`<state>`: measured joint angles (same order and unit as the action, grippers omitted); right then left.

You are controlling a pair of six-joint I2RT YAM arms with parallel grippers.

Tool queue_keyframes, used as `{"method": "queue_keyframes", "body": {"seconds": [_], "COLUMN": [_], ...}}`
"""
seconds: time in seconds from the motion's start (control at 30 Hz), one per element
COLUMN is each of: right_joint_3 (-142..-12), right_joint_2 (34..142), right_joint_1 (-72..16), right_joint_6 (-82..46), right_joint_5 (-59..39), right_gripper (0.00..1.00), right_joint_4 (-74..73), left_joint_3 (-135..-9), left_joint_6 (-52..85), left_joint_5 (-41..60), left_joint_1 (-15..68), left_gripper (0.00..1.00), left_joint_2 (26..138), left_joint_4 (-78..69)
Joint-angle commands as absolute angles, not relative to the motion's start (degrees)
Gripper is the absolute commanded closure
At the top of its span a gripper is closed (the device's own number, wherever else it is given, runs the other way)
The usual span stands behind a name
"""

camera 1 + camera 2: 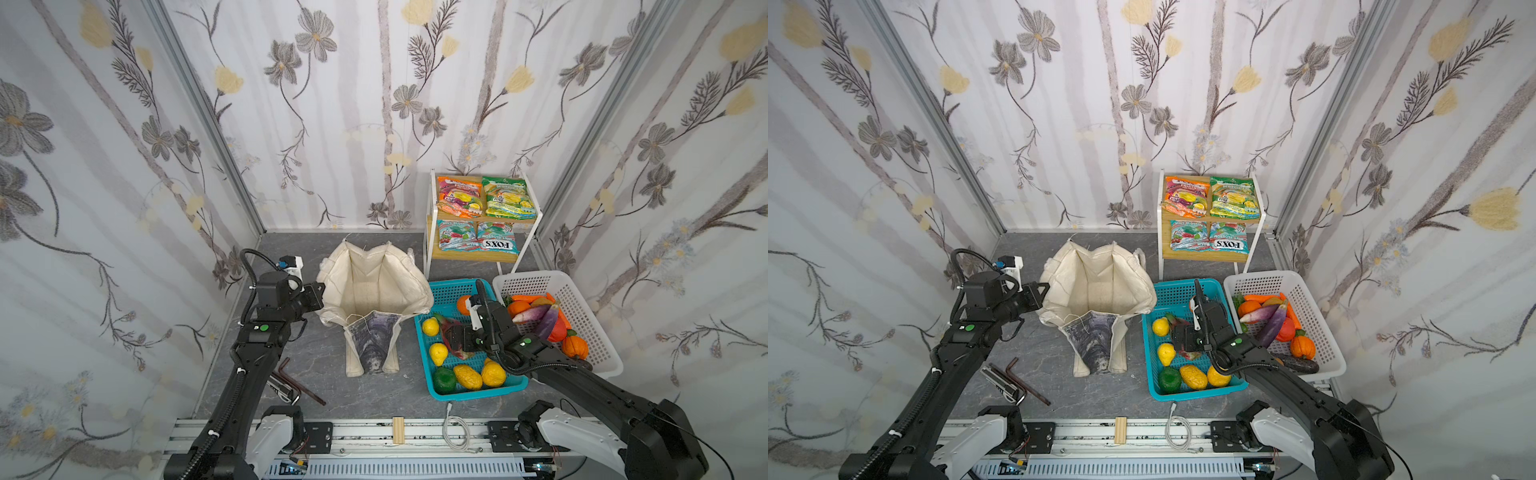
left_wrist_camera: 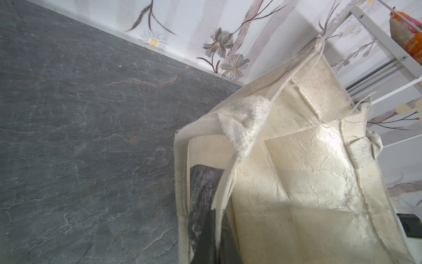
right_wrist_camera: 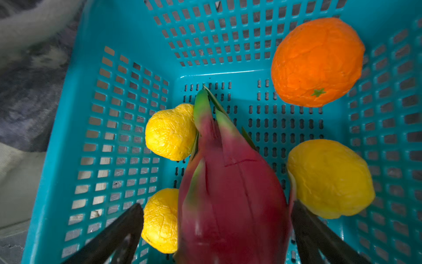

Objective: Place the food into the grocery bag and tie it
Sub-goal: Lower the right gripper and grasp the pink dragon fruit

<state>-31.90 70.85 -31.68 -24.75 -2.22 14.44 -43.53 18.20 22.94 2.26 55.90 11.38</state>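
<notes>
The left pincer (image 1: 318,291) pinched the bag (image 1: 374,282) rim, arm stretched sideways. The right pincer (image 3: 217,206) hung spread wide in the teal basket (image 1: 449,287), arm bent down, dragon fruit (image 3: 230,194) between its jaws. A packet (image 1: 496,246) far beyond read "FOX'S".

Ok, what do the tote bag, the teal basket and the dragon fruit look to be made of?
Tote bag: cream woven canvas, matte; weave and frayed threads show.
Teal basket: rigid moulded plastic, slightly glossy, with slotted walls.
Dragon fruit: probably a plastic or foam replica; smooth sheen, straight cut seams.
</notes>
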Motion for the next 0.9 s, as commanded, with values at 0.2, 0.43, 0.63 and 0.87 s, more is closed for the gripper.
{"method": "queue_keyframes", "body": {"seconds": [0.2, 0.43, 0.63, 0.87], "right_joint_3": [-31.03, -31.64, -31.64, -31.99], "right_joint_2": [75.61, 78.72, 80.44, 81.38], "right_joint_1": [-30.97, -30.41, -30.37, -30.40], "right_joint_6": [-24.08, -23.82, -23.51, -23.78], "right_joint_5": [-4.28, -0.95, 1.32, 4.83], "right_gripper": [0.00, 0.00, 0.05, 0.16], "right_joint_4": [7.81, 6.46, 3.54, 5.31], "left_joint_3": [-43.69, -43.56, -43.51, -43.86], "left_joint_6": [18.02, 18.28, 18.11, 18.54], "left_joint_5": [23.28, 23.38, 23.16, 23.42], "left_joint_1": [2.37, 2.37, 2.37, 2.37], "left_gripper": [1.00, 1.00, 1.00, 1.00], "left_joint_2": [54.65, 54.85, 55.28, 55.46], "left_joint_4": [11.34, 11.43, 11.47, 11.53]}}
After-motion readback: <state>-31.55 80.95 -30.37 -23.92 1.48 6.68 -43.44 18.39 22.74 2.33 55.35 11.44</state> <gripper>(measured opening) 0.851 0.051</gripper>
